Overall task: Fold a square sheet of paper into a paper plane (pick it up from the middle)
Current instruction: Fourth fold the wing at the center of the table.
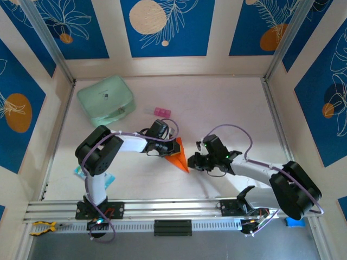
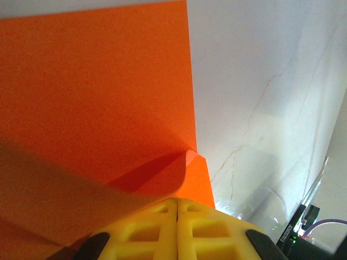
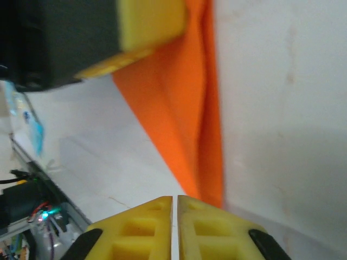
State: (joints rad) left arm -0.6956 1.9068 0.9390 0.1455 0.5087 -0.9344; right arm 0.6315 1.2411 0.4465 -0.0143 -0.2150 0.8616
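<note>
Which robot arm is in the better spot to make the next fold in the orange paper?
Probably the right. The left gripper is shut at the edge of the orange paper, seemingly holding it, while the right gripper is shut beside its pointed end, free to push.

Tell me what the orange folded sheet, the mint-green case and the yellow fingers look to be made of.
Bright orange folded sheet: thin paper, matt; it holds sharp creases and a flat flap. Mint-green rounded case: probably soft fabric, matt, with slightly puffy corners; too small to be sure. Yellow fingers: likely moulded plastic or rubber, matt, with lattice pockets.
</note>
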